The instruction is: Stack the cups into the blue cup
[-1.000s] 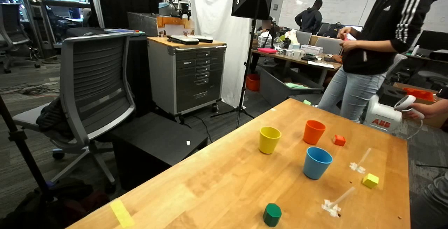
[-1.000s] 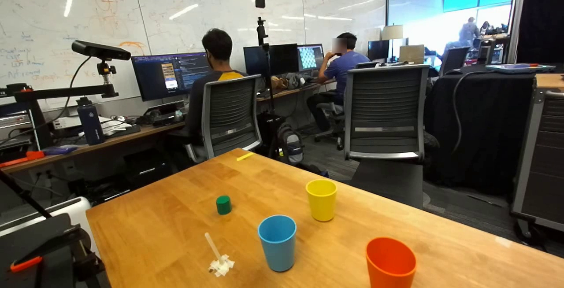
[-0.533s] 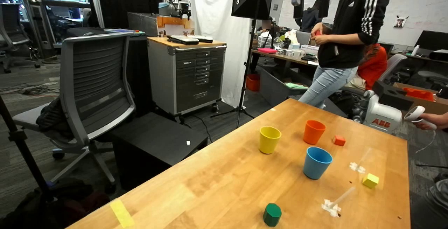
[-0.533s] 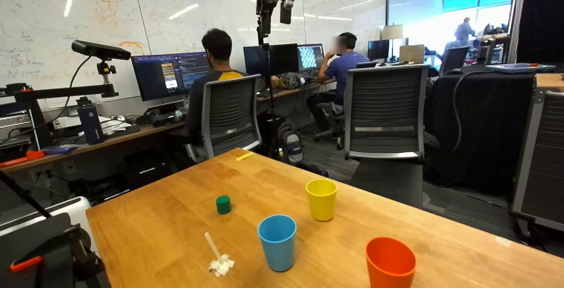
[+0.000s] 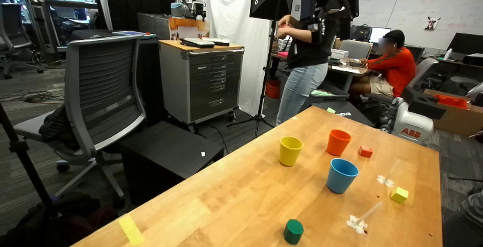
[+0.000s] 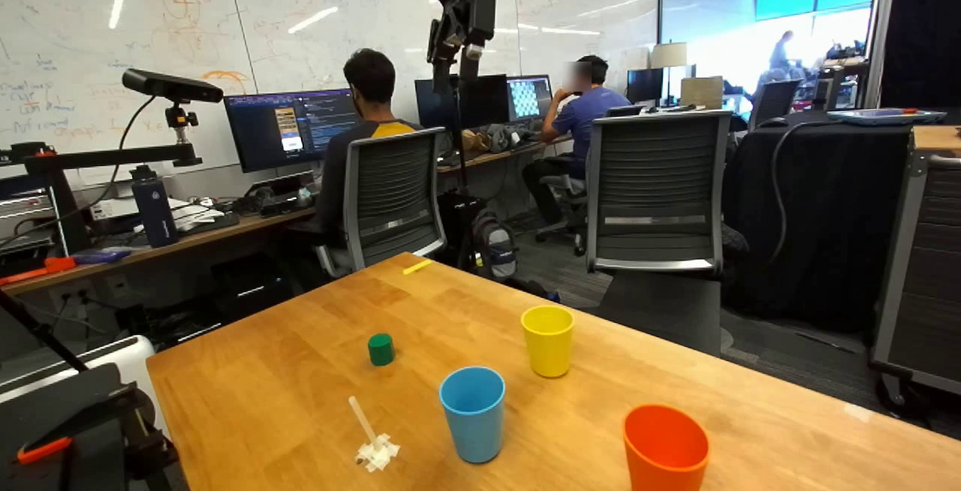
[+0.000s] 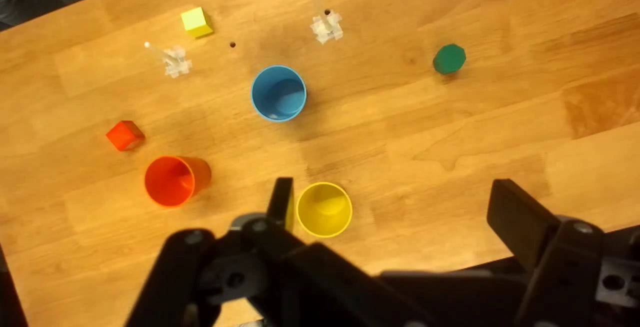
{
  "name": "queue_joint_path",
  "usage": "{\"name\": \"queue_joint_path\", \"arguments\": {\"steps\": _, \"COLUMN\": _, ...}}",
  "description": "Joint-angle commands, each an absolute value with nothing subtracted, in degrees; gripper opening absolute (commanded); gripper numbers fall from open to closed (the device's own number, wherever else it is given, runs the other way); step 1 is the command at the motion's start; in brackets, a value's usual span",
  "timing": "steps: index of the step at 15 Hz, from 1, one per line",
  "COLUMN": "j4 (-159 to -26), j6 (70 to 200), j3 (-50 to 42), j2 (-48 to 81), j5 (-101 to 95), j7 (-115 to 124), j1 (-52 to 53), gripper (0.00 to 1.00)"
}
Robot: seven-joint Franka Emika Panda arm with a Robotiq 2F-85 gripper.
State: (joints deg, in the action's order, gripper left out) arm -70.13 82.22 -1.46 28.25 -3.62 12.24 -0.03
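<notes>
Three cups stand upright and apart on the wooden table: the blue cup (image 5: 341,178) (image 6: 474,422) (image 7: 278,93), a yellow cup (image 5: 290,153) (image 6: 549,344) (image 7: 325,210) and an orange-red cup (image 5: 338,144) (image 6: 664,452) (image 7: 172,182). The insides of the cups look empty from above. High over the table hangs my gripper (image 6: 455,79) (image 7: 392,189), open, with nothing between its fingers. In the wrist view the yellow cup appears far below, just inside the left finger (image 7: 281,199). The blue cup lies farther up that view, the orange-red cup to the left.
A green block (image 7: 449,59), a yellow block (image 7: 197,22) and a red block (image 7: 125,135) lie on the table (image 7: 400,117). Two thin clear sticks rise from white tape patches (image 7: 327,27), near the blue cup. A person (image 5: 307,58) stands beyond the table's far end.
My gripper has come down into both exterior views from above, staying open. The cups have not moved. A person has walked leftward behind the table in an exterior view.
</notes>
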Motion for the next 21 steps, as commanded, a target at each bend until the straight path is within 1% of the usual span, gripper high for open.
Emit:
{"name": "queue_joint_path", "arguments": {"steps": 1, "j4": -69.8, "j6": 82.0, "j3": -1.9, "j2": 28.3, "j5": -3.4, "j7": 12.1, "j1": 0.3, "gripper": 1.0}}
{"name": "queue_joint_path", "arguments": {"steps": 10, "j4": -69.8, "j6": 82.0, "j3": -1.9, "j2": 28.3, "j5": -3.4, "j7": 12.1, "j1": 0.3, "gripper": 1.0}}
{"name": "queue_joint_path", "arguments": {"steps": 11, "j4": -66.1, "j6": 78.1, "j3": -0.9, "j2": 30.0, "j5": -4.0, "j7": 10.8, "j1": 1.7, "gripper": 1.0}}
{"name": "queue_joint_path", "arguments": {"steps": 12, "j4": -65.8, "j6": 77.6, "j3": -0.9, "j2": 30.1, "j5": -4.3, "j7": 10.9, "j1": 2.0, "gripper": 1.0}}
{"name": "queue_joint_path", "arguments": {"steps": 13, "j4": -69.1, "j6": 80.5, "j3": -1.5, "j2": 28.7, "j5": -3.5, "j7": 11.4, "j1": 0.9, "gripper": 1.0}}
{"name": "queue_joint_path", "arguments": {"steps": 21, "j4": -68.8, "j6": 80.1, "j3": -1.9, "j2": 29.2, "j5": -3.8, "j7": 11.5, "j1": 1.0, "gripper": 1.0}}
